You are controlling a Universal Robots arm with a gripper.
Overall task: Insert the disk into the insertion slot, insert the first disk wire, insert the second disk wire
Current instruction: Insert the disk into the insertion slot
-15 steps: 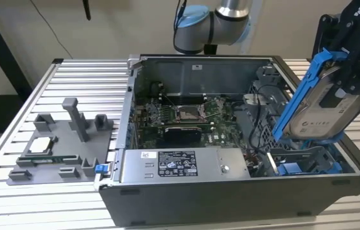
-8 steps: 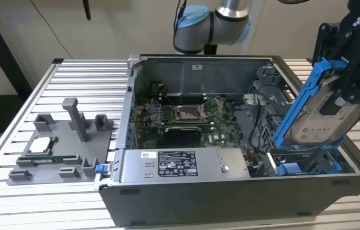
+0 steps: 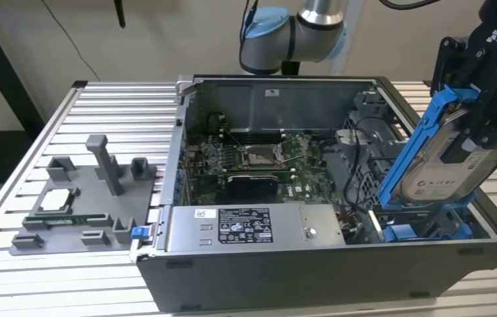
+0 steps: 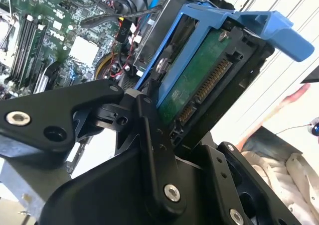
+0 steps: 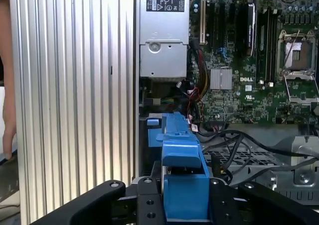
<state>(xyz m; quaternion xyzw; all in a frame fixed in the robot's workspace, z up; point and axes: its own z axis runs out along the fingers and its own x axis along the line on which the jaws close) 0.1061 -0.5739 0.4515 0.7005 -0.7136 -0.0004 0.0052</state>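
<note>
The disk (image 3: 447, 168), silver-grey with a white label in a bright blue carrier, stands steeply tilted over the case's front corner on the exterior view's right. My gripper (image 3: 482, 115) is shut on its upper end. The disk's lower end sits at the insertion slot (image 3: 425, 230), a grey bay with blue tabs. In the second wrist view the disk's (image 4: 199, 80) green board and connectors face the camera between my black fingers (image 4: 152, 135). In the first wrist view the blue carrier (image 5: 182, 155) rises from my gripper (image 5: 187, 202). Black cables (image 5: 239, 143) lie loose beside the bay.
The open case holds a grey labelled power-supply box (image 3: 248, 228) and a motherboard with a square processor socket (image 3: 256, 156). A grey fixture (image 3: 81, 198) with small parts rests on the ribbed aluminium table (image 3: 116, 105). A person's hand (image 5: 7, 130) is at the table's edge.
</note>
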